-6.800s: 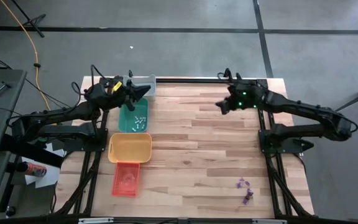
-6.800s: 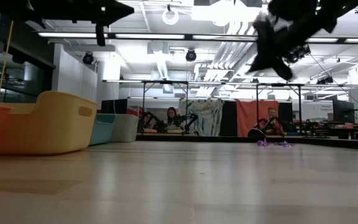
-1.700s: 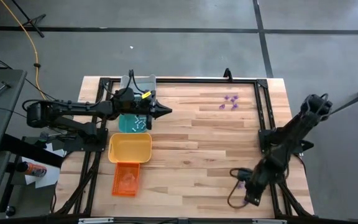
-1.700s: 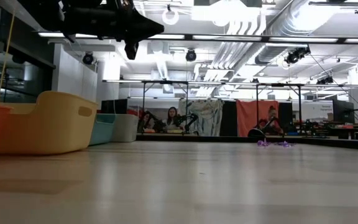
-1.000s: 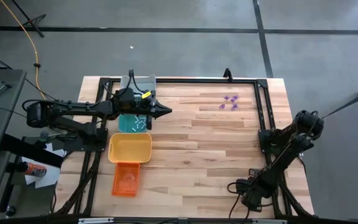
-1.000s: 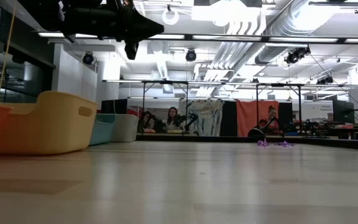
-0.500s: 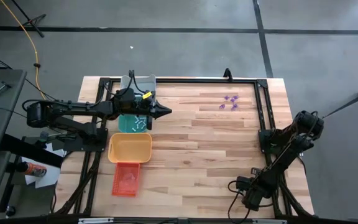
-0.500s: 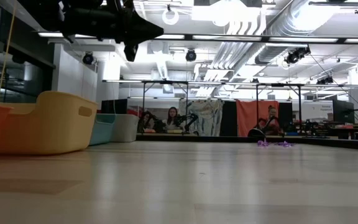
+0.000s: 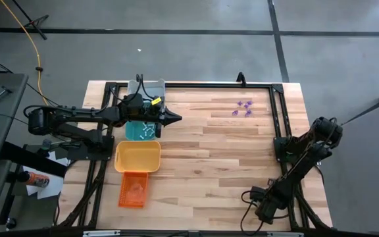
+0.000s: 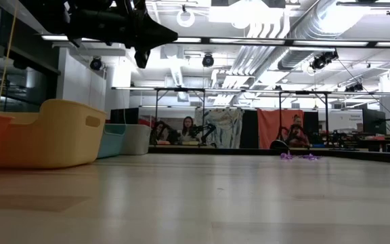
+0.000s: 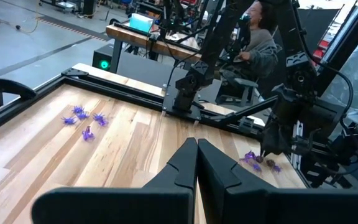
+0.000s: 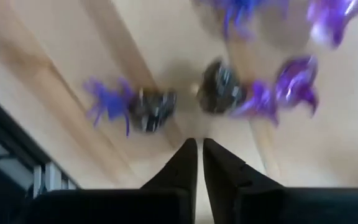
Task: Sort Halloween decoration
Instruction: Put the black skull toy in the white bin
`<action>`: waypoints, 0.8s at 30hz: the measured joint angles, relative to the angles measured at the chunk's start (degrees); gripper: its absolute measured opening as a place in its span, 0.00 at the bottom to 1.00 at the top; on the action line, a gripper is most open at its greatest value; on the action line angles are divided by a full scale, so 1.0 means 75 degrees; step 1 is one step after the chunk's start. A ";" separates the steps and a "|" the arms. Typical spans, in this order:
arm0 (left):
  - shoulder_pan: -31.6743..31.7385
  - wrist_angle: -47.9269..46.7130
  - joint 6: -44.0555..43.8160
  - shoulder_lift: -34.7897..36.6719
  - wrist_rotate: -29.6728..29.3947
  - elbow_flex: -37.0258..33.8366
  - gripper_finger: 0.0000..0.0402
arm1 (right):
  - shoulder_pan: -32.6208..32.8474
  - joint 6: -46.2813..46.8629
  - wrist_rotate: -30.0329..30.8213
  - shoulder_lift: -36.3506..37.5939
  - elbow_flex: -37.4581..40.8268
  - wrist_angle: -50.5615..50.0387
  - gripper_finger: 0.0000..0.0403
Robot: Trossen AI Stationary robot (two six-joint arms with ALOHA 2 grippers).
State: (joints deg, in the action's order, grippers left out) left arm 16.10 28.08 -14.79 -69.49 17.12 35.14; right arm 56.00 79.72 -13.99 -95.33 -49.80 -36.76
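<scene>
The Halloween decoration lies in two small groups. Purple trinkets (image 9: 243, 108) sit near the table's far right corner and also show in the left wrist view (image 11: 82, 118). Purple and dark trinkets (image 12: 222, 93) lie at the near right corner. My right gripper (image 12: 197, 144) points down right at them, fingers shut, with nothing seen between them; the left wrist view shows it (image 11: 269, 149) above that group. My left gripper (image 9: 176, 118) hovers shut above the table beside the teal tray (image 9: 131, 131), which holds whitish trinkets. My right gripper comes at the near right group from above, pointing steeply down. Its shut fingertips (image 12: 188, 152) end just short of two dark trinkets (image 12: 151, 106). I cannot tell whether they touch one.
Four trays stand in a row along the table's left side: grey (image 9: 151, 87), teal, yellow (image 9: 137, 157) and orange (image 9: 133, 189). The wooden tabletop between the trays and the trinkets is bare. People sit in the room beyond the far edge (image 10: 188, 129).
My right arm has swung across from the far right and sunk low over the near right corner and is still moving. The trinkets and trays lie where they were.
</scene>
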 joint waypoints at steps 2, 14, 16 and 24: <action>0.0001 0.0003 0.0000 0.0001 -0.0001 0.0000 0.00 | 0.0007 0.0002 -0.0151 0.0064 -0.0001 -0.0012 0.09; 0.0175 0.0000 0.0000 0.0002 0.0004 0.0000 0.00 | 0.0003 -0.0181 0.1256 0.1349 -0.0009 -0.0032 0.38; 0.0204 -0.0002 0.0000 -0.0001 0.0004 0.0000 0.00 | -0.0049 -0.0670 0.1263 0.1341 -0.0009 -0.0044 0.44; 0.0204 -0.0090 0.0000 -0.0001 0.0004 0.0000 0.00 | -0.0221 -0.1699 0.1561 0.1303 0.0002 -0.0477 0.50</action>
State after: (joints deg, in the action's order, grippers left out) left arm 17.63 27.40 -14.78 -69.49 17.15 35.14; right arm 54.35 66.97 -2.28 -85.56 -49.78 -40.34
